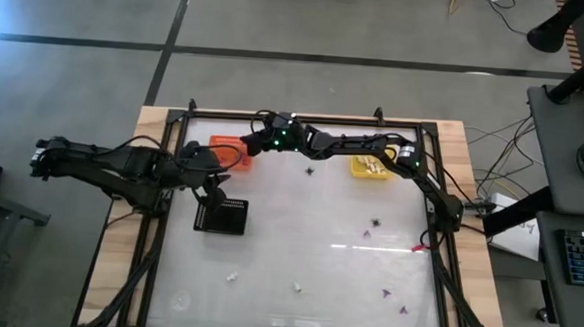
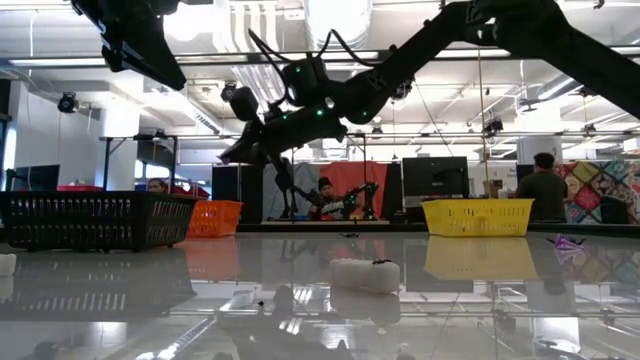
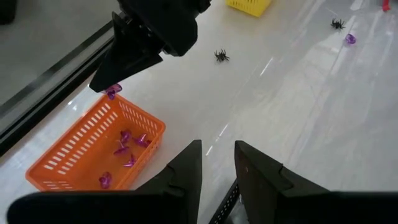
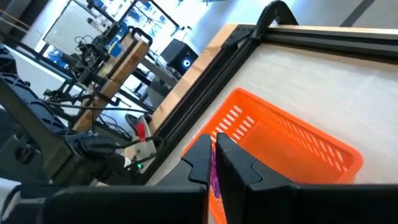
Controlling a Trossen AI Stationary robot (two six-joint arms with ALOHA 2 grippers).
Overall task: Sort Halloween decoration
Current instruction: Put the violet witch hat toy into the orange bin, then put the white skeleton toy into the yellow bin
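Hovering above orange basket (image 3: pixel 93 152) rim: right gripper (image 3: pixel 107 87) pinching purple trinket (image 3: pixel 113 91).

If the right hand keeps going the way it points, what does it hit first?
Unclear, but most likely not the orange basket: the right hand, shut on a purple trinket, points nearly level, out over it. How far above it hangs is unclear.

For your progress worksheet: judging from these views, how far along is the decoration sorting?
Done: several purple trinkets lie in the orange basket, and pale pieces in the yellow basket. In hand: the right gripper is shut on a purple trinket above the orange basket; the left gripper waits nearby. Left: a black spider and scattered trinkets on the table.
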